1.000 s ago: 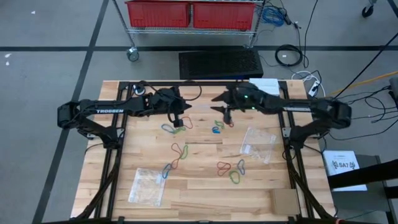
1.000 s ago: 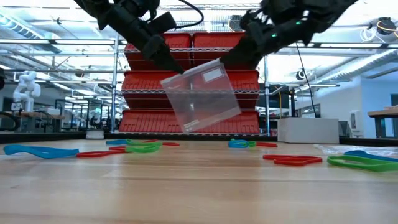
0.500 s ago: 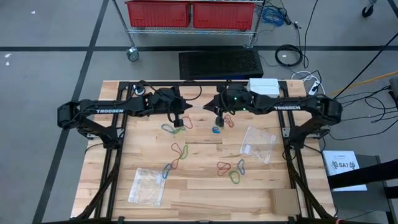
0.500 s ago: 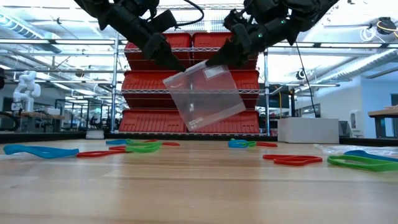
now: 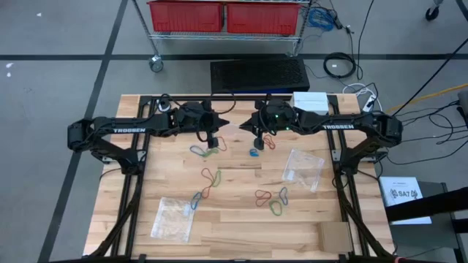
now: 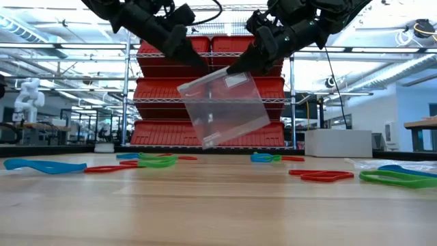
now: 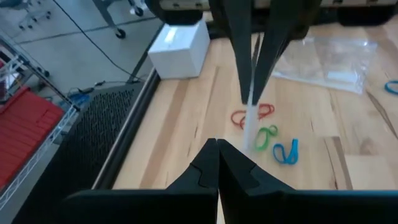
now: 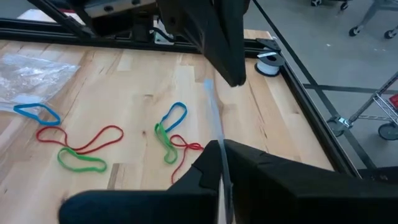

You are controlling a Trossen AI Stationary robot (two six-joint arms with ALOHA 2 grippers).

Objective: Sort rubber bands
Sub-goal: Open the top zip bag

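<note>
**Floppy bands on bare wood, a clear bag held open-side up above them**

The rubber bands [image 5: 209, 177] lie scattered flat on the worktop [image 5: 234, 230] in red, blue and green: thin, limp loops, some overlapping in small tangles. They look almost weightless and stretchy; a pinch on a single free strand, away from any crossing, would likely lift one without dragging its neighbours.

Above the bands, a clear plastic bag [image 6: 222, 107] hangs tilted between the arms. It is thin, glossy and crinkly, probably slippery. The left gripper [image 6: 193, 63] is clamped on one top corner, and the right gripper [image 6: 235, 68] is pinched closed on the other. Two more clear bags [image 5: 303, 168] lie flat beside the bands on the pale, planked wood.
</note>
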